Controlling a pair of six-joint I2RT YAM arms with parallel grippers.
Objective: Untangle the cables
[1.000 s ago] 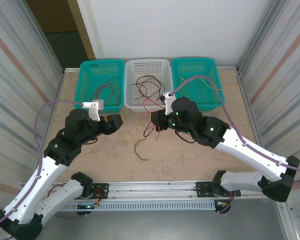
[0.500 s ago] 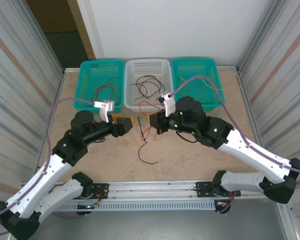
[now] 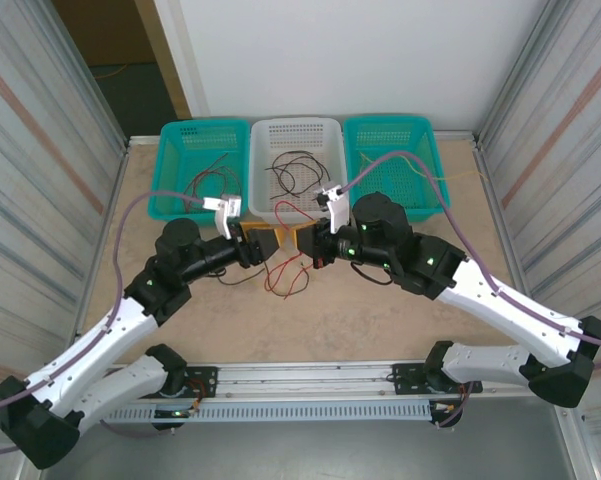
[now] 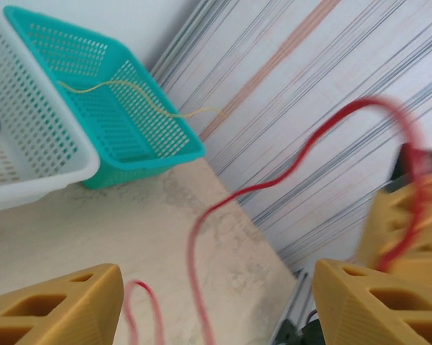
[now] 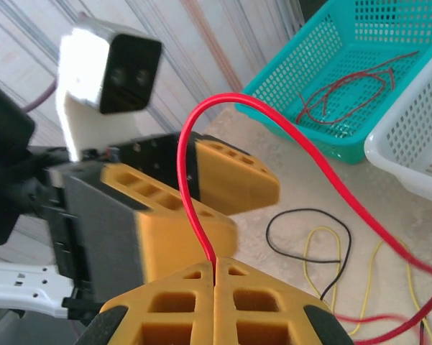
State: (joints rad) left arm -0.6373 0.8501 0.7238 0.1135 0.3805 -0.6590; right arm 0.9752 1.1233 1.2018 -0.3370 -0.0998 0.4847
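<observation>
Jaws pressed tight, the right gripper (image 5: pixel 214 305) pinches a red cable (image 5: pixel 331 177) between its yellow fingertips. The left gripper (image 4: pixel 216 309) stands wide open just beside it, gripping nothing, with the red strand running loose through its gap. In the right wrist view the cable climbs from the pinch, arcs over and slants down to the right. Overhead it hangs in loose loops toward the near side, onto the table (image 3: pixel 380 320). Both arms reach in from the near corners, elbows out, their wrists meeting nose to nose mid-table, just near of the white basket (image 3: pixel 295 123). The right wrist view adds a black wire loop (image 5: pixel 302 210) and a yellow wire (image 5: pixel 323 228) lying on the table below the grippers, plus red wires in the left teal basket (image 5: pixel 287 68). The left wrist view catches a second yellow wire (image 4: pixel 122 81) lying across the right teal basket (image 4: pixel 100 65) at far right. Overhead, dark cables (image 3: pixel 290 170) sit in the white basket.
</observation>
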